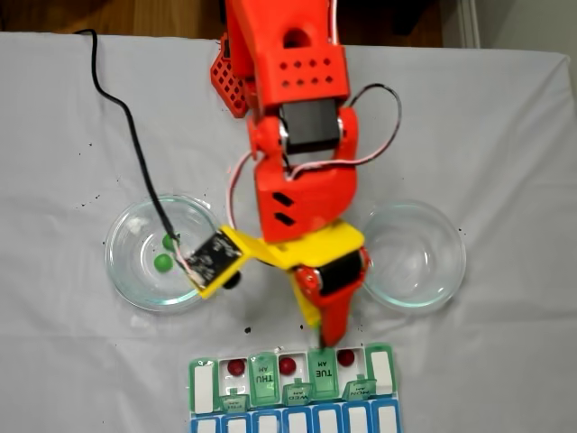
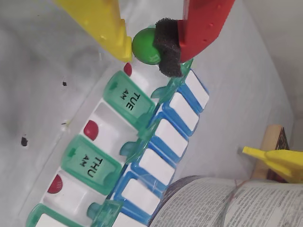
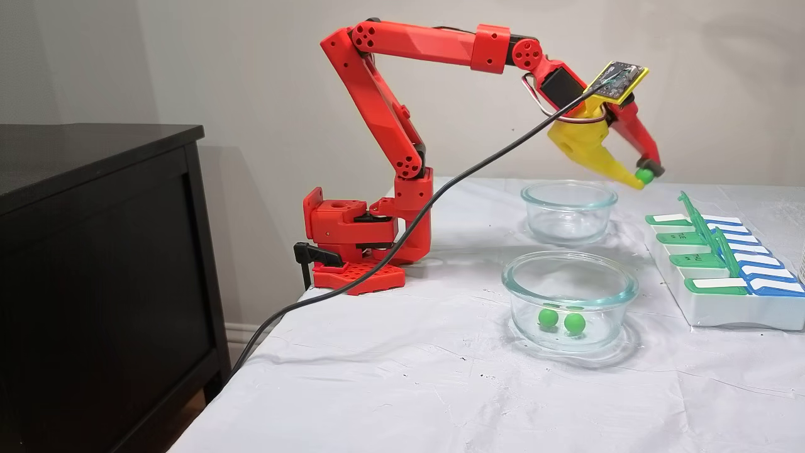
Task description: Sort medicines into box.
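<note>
While three red balls (image 1: 236,367) sit in the pill box (image 1: 291,383), the gripper (image 2: 144,45) grips a green ball (image 2: 147,45) above it, two more green balls (image 3: 561,321) lying in a glass bowl (image 3: 569,286).

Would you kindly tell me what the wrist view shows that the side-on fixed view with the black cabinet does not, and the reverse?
The wrist view alone shows three dark red balls in open compartments and the TUE lid. The fixed view alone shows two green balls in the near glass dish and the arm's base. Both show the tool shut on a green ball above the pill organizer.
</note>
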`<action>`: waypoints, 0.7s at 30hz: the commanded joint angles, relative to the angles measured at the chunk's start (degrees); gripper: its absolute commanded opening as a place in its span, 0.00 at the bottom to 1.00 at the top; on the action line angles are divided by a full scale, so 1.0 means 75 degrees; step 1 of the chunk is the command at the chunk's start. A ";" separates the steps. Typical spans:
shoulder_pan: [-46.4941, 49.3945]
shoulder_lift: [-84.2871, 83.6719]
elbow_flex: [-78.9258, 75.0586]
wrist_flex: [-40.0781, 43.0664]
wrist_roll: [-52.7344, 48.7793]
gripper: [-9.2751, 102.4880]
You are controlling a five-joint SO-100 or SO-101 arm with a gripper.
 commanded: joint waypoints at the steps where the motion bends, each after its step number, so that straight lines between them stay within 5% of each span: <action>1: -0.0340 -0.0141 -0.0281 -0.0434 0.0164 0.08; 21: -0.0656 -0.2437 -0.1230 -0.1805 0.0703 0.08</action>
